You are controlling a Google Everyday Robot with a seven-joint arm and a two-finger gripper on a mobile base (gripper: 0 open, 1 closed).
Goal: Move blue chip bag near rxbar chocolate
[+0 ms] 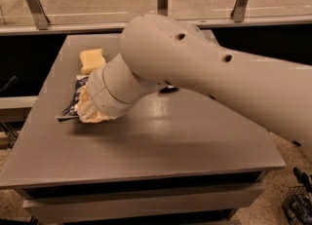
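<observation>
The blue chip bag (72, 101) is bunched up between my gripper's fingers on the left side of the grey table (161, 151). Only its left part with a white end shows, because my arm covers the rest. My gripper (91, 112) is cream-coloured and sits low over the bag's right part, gripping it. A small black sliver, which seems to be the rxbar chocolate (169, 90), peeks out under my arm near the table's middle. The rest of it is hidden.
A pale yellow sponge (91, 59) lies at the table's back left, just behind the bag. My thick white arm (204, 73) crosses the table from the right. A rail with metal posts (34, 5) runs behind the table.
</observation>
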